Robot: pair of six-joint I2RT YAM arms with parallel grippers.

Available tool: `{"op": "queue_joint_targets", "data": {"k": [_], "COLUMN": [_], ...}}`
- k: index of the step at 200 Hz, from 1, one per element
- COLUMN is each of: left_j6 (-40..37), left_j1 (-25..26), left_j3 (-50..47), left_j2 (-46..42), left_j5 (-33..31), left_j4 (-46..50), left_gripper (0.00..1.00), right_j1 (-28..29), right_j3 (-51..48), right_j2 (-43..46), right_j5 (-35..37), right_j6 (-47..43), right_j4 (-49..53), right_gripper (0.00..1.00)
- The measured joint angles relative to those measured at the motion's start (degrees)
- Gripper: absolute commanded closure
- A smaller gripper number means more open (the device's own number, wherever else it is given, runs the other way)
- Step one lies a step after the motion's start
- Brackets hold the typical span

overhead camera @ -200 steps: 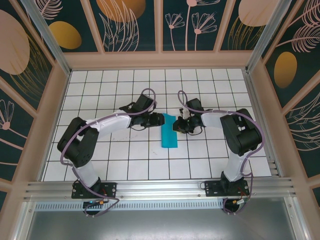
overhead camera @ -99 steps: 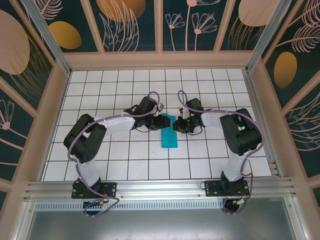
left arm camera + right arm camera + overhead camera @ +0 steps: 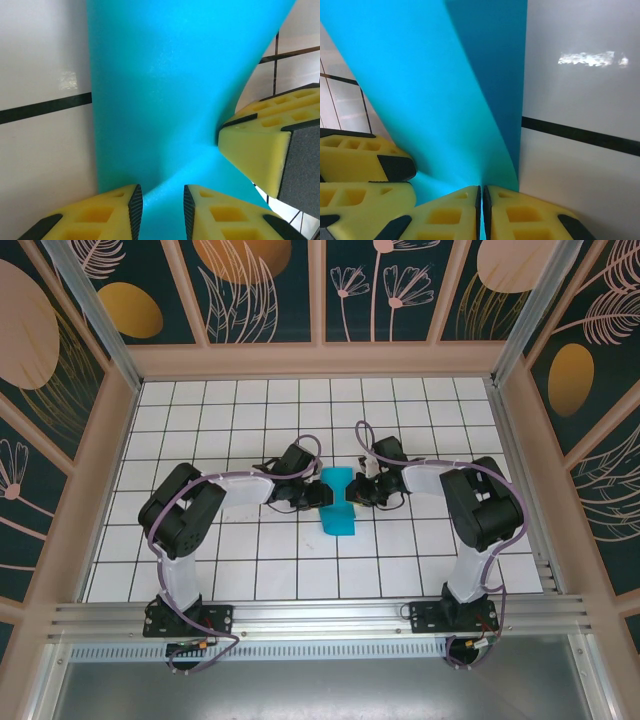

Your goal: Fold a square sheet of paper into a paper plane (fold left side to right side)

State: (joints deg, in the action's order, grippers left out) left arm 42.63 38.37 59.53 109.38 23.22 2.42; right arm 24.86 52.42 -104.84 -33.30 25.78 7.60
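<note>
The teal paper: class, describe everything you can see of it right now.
The teal paper is thin, plain and matte, folded into a narrow strip. It lies on the white grid table, its far end lifted and twisted between the grippers. The right gripper pinches one edge; the left gripper straddles the other with its pads apart.

Square sheet of paper [image 3: 165,90]: teal, twisted, lying across white gridded table [image 3: 45,60]. Left gripper [image 3: 160,212]: yellow fingers [image 3: 100,217] apart, paper running between them. Right gripper [image 3: 260,145]: both fingers pinching the paper's right edge.
</note>
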Motion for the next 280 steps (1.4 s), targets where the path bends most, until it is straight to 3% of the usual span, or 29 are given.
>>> {"op": "queue_joint_targets", "data": {"k": [96,152,280], "left_j6": [-1.49,-1.86,1.01], "left_j1": [-1.11,-1.40,2.51], "left_j3": [-4.17,-5.11,-6.27], "left_j2": [-4.00,-8.63,-4.59], "left_j5": [-0.98,0.26,5.29], "left_j4": [-0.31,0.11,-5.86], "left_gripper": [0.63,0.65,0.67], "right_j1": [0.00,0.04,0.17], "right_j3": [0.00,0.04,0.94], "right_j2": [0.00,0.00,-0.52], "right_j5": [0.04,0.09,0.11], "right_j6": [0.00,0.00,0.00], "right_j4": [0.00,0.07,0.92], "right_gripper": [0.85,0.85,0.85]}}
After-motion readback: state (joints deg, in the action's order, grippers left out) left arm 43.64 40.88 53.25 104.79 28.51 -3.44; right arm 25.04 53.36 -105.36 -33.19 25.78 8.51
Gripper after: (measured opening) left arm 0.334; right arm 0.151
